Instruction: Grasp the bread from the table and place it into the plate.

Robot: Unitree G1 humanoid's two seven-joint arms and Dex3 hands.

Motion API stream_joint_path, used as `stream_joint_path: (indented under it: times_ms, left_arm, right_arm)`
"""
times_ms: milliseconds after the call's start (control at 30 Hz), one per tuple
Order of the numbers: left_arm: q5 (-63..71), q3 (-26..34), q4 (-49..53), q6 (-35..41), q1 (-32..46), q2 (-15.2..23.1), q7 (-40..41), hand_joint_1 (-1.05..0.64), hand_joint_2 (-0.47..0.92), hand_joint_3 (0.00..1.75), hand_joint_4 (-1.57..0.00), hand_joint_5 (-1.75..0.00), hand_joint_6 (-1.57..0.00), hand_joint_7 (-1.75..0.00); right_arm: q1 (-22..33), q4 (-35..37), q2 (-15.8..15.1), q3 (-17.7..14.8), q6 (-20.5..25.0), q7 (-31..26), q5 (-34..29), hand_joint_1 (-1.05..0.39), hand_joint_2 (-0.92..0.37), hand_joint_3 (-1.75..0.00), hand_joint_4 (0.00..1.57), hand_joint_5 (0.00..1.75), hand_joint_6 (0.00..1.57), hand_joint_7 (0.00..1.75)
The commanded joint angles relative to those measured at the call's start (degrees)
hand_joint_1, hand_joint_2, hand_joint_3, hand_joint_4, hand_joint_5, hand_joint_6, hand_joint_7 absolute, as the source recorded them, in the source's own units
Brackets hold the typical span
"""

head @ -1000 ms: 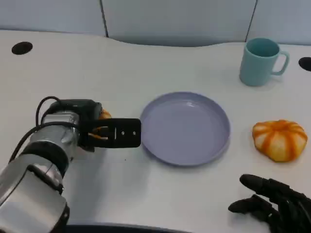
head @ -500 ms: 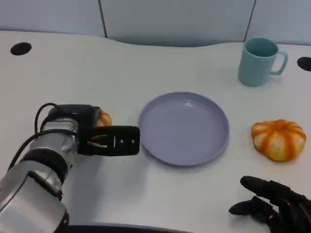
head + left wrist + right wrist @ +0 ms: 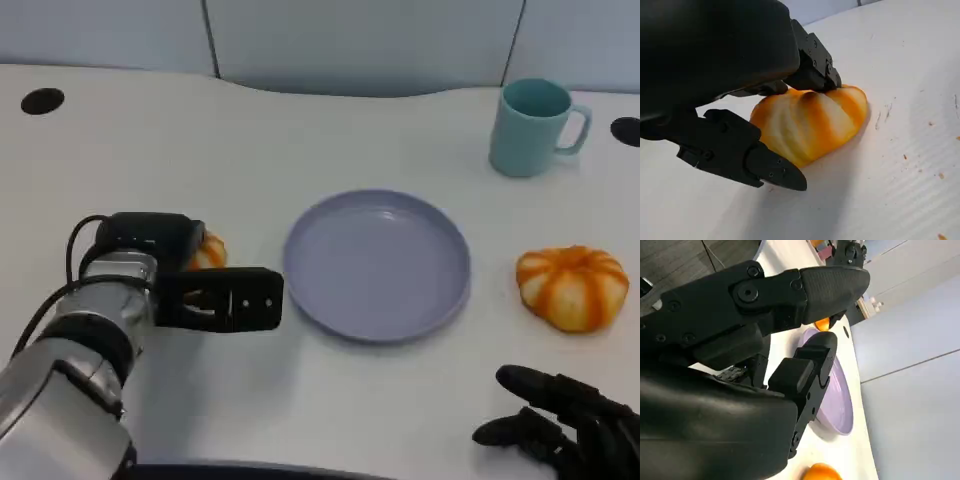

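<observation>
A small orange-and-cream bread (image 3: 208,252) lies on the white table left of the lilac plate (image 3: 376,264). My left hand (image 3: 215,298) sits over and just in front of it, hiding most of it in the head view. In the left wrist view the bread (image 3: 810,122) rests on the table between the fingers of my left hand (image 3: 740,75); the upper fingertips (image 3: 815,75) touch its top and the thumb lies along its near side. My right hand (image 3: 570,425) rests at the table's front right, holding nothing. The plate (image 3: 837,405) also shows in the right wrist view.
A round orange-striped bun (image 3: 572,287) lies right of the plate. A teal mug (image 3: 530,125) stands at the back right. Two dark cable holes (image 3: 42,100) sit at the far corners. A blue-grey wall runs behind the table.
My left hand has moved lower and slightly back toward me, uncovering more of the bread behind it. The right hand has stayed put.
</observation>
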Motion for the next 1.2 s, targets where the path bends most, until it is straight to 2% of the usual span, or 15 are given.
stream_joint_path:
  times_ms: [33, 67, 100, 267, 367, 467, 600, 800, 933, 1000, 1167, 1200]
  left_arm:
    - [1.2, -1.3, 1.0, -2.1, 2.1, 1.8, -0.8, -0.22, 0.91, 0.05, -0.6, -0.6, -0.64, -0.01]
    - [1.1, -1.3, 1.0, -2.6, 2.2, 2.0, -0.7, -0.21, 0.92, 0.07, -0.55, -0.79, -0.66, -0.01]
    - [0.8, -1.0, 1.0, -2.7, 2.3, 2.0, -0.6, -0.21, 0.92, 0.08, -0.53, -0.85, -0.67, -0.01]
    - [0.1, -0.1, 1.0, -2.6, 2.6, 1.8, -0.2, -0.24, 0.92, 0.12, -0.62, -1.02, -0.8, -0.05]
    - [0.0, 0.2, 1.0, -2.4, 2.6, 1.6, -0.4, -0.25, 0.92, 0.15, -0.63, -0.85, -0.87, -0.03]
    - [0.4, 0.1, 1.0, -2.8, 2.7, 1.6, 0.0, -0.28, 0.92, 0.12, -0.71, -0.79, -0.97, -0.05]
    - [0.7, -0.1, 1.2, -0.9, 2.4, 0.9, -0.2, -0.41, 0.91, 0.01, -0.75, -1.0, -1.1, -0.04]
    - [-0.2, 0.9, 1.2, 0.4, 2.6, 0.2, 0.1, -0.35, 0.92, 0.19, -0.67, -1.08, -0.96, -0.01]
    - [-1.4, 2.3, 1.0, -0.7, 3.1, 0.6, 0.8, -0.31, 0.92, 0.26, -0.61, -0.97, -0.96, -0.01]
    - [-1.7, 2.8, 1.0, -0.1, 3.1, 0.4, 0.7, -0.31, 0.92, 0.3, -0.58, -0.94, -0.89, 0.0]
    - [-3.5, 4.7, 0.6, -2.4, 3.7, 1.0, 2.4, -0.31, 0.92, 0.31, -0.6, -0.95, -0.84, -0.02]
    - [-3.8, 5.1, 0.5, -3.1, 3.8, 1.2, 2.7, -0.3, 0.92, 0.33, -0.57, -0.88, -0.85, -0.02]
  right_arm:
    - [0.9, -0.3, -0.6, -0.5, 0.1, -0.1, 0.5, -0.75, -0.92, -0.3, 0.58, 0.99, 0.93, 0.0]
    - [1.0, -0.4, -0.5, -0.5, 0.1, -0.2, 0.5, -0.75, -0.92, -0.3, 0.59, 0.99, 0.93, 0.0]
    - [1.0, -0.5, -0.4, -0.5, 0.2, -0.4, 0.5, -0.75, -0.92, -0.3, 0.59, 0.99, 0.93, 0.0]
    - [1.1, -0.8, -0.4, -0.4, 0.2, -0.8, 0.2, -0.74, -0.92, -0.31, 0.6, 1.0, 0.93, 0.0]
    - [1.3, -1.0, -0.3, -0.4, 0.4, -0.8, 0.5, -0.74, -0.92, -0.31, 0.6, 1.0, 0.94, 0.01]
    - [1.1, -0.9, -0.3, -0.5, 0.7, -0.7, 0.8, -0.75, -0.92, -0.3, 0.6, 1.0, 0.94, 0.01]
    - [1.4, -1.5, -0.2, -0.4, 1.0, -1.1, 0.7, -0.75, -0.92, -0.29, 0.6, 1.0, 0.94, 0.01]
    - [1.4, -1.3, -0.6, -0.4, 1.0, -0.5, 0.7, -0.75, -0.92, -0.29, 0.59, 0.99, 0.93, 0.0]
    - [1.2, -1.1, -0.5, -0.5, 0.8, -0.7, 0.6, -0.75, -0.92, -0.29, 0.59, 1.0, 0.93, 0.01]
    - [1.2, -1.3, -0.4, -0.4, 0.9, -0.9, 0.5, -0.75, -0.92, -0.29, 0.6, 1.01, 0.94, 0.01]
    - [1.1, -1.1, -0.4, -0.3, 0.8, -1.2, 0.3, -0.75, -0.92, -0.29, 0.61, 1.02, 0.95, 0.01]
    - [1.1, -1.2, -0.3, -0.3, 0.9, -1.4, 0.2, -0.75, -0.92, -0.29, 0.61, 1.02, 0.95, 0.01]
